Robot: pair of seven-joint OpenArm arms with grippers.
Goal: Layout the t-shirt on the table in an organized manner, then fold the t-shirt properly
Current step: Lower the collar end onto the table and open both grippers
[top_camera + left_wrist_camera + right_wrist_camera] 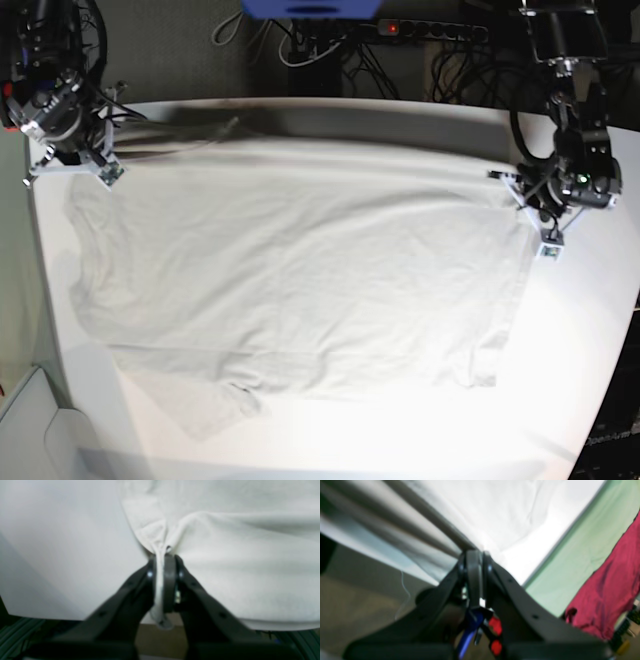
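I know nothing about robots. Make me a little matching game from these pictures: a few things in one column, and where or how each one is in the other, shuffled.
Things:
1. t-shirt
2. left gripper
3. right gripper
4. red cloth

Places or states:
A. shut on the shirt's edge, on the base view's left
B. lies off the table, seen only by the right wrist camera
C. spread over the white table
D. shut on a bunched bit of shirt, on the base view's right

Pairs: 1-C, 2-D, 3-A, 4-B
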